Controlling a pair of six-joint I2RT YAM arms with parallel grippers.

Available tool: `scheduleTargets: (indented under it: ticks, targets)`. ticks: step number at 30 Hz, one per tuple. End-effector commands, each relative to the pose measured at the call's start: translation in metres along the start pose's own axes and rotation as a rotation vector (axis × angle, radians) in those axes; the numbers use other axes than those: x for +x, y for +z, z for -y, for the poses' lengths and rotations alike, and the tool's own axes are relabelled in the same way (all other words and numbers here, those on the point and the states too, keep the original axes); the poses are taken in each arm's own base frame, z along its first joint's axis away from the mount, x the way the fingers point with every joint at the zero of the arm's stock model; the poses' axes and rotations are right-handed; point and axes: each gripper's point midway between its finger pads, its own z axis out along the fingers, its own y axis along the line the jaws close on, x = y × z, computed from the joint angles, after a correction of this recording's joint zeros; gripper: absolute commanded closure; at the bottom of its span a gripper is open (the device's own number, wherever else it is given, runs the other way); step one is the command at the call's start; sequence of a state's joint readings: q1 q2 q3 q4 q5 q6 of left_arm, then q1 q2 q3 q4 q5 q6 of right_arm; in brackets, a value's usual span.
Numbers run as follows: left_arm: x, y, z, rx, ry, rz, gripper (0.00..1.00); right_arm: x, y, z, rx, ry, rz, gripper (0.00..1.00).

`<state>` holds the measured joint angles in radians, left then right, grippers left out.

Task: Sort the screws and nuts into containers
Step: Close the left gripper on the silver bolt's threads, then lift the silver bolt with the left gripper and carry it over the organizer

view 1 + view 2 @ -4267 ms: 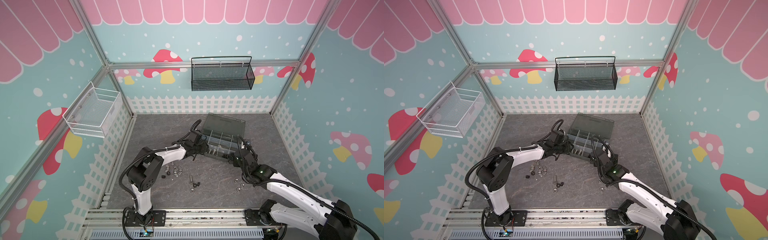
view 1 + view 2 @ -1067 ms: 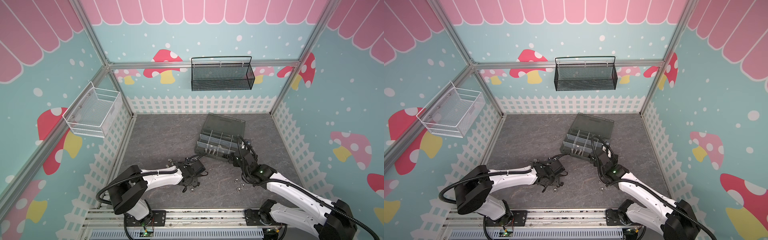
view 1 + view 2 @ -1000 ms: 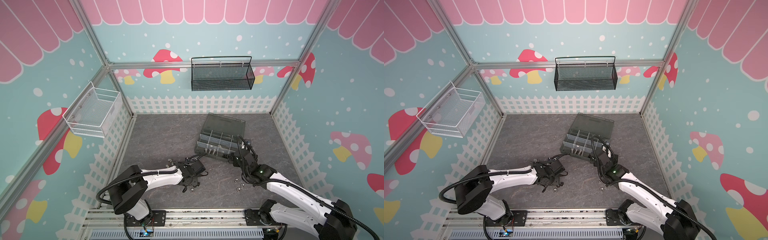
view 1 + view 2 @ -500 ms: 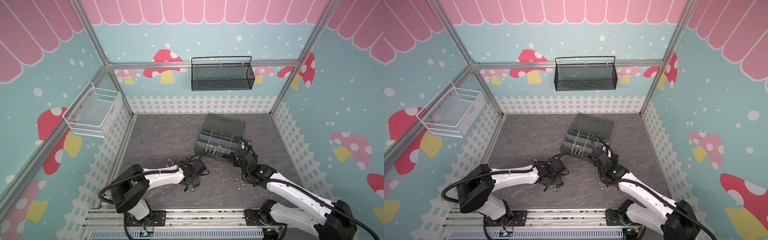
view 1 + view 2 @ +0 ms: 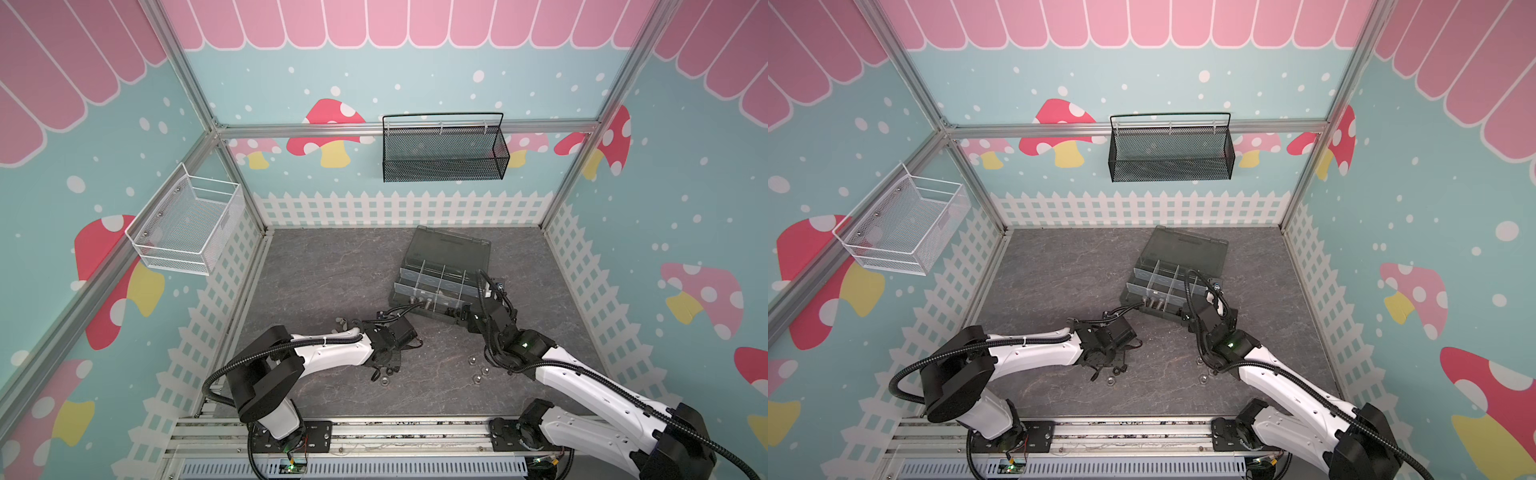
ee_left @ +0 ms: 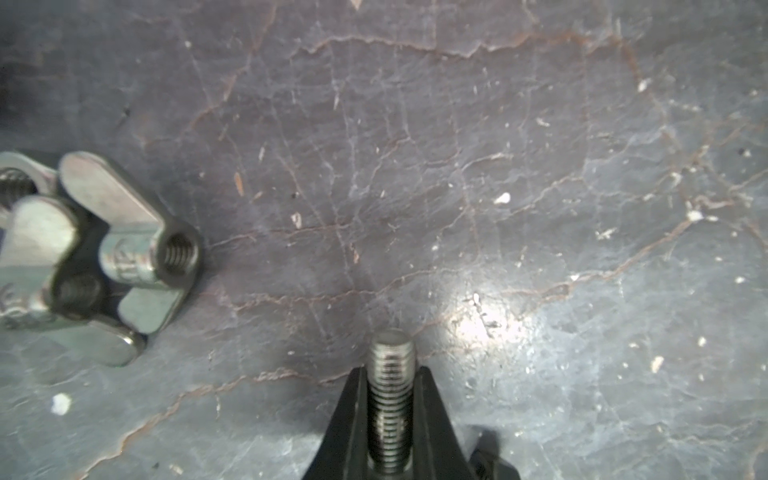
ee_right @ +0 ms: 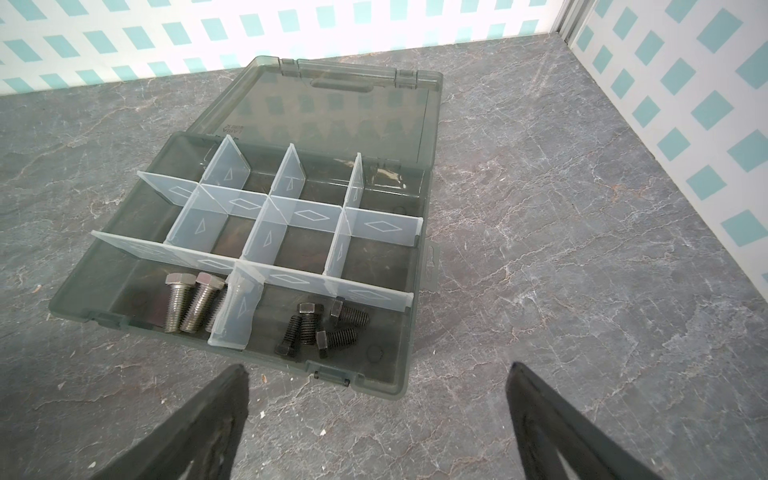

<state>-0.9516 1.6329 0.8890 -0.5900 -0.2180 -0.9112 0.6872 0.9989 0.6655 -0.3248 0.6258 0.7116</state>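
Grey stone-look worktop (image 5: 332, 270): carries everything. The box sits toward the back and the loose parts toward the front, within reach of both arms.
Box (image 7: 365, 383): dark plastic, split by clear dividers. The back rows look empty.
Lid (image 7: 340, 108): folded back flat, so every compartment is open from above.
Right gripper (image 7: 377, 370): spread wide and empty, just in front of the box's near wall, probably waiting there.
Left gripper (image 6: 390, 374): closed on a silver screw (image 6: 390, 399), pinched along the thread with the thread end poking past the tips. It is low over the worktop, well apart from the box; lifted or touching cannot be told.
Boxed silver screws (image 7: 187, 307): at least two in a near-row end compartment, the likely home for the held one.
Black screws (image 7: 320, 328): four in the next near-row compartment, with a divider keeping the colours apart.
Wing nuts (image 6: 104, 257): heaped and touching on the worktop, unsorted.
Small nuts (image 5: 478, 370): loose on the worktop beside the right arm, unsorted.
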Motion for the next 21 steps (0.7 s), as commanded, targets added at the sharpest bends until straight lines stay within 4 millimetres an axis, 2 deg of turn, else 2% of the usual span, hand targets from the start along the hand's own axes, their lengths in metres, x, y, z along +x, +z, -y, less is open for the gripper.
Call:
scheduleTargets:
  ticks: [1,16,21]
  targets:
    - [-0.008,0.000,-0.005,-0.039,0.002,0.037,0.92,-0.004,-0.003,0.005,0.017,0.013,0.014,0.02]
    - [-0.042,-0.030,0.003,0.024,-0.030,0.146,0.95,-0.004,-0.006,0.006,0.006,0.021,0.018,0.02]
    - [-0.058,-0.043,0.005,0.036,-0.038,0.208,0.95,-0.004,-0.007,0.006,0.003,0.024,0.019,0.02]
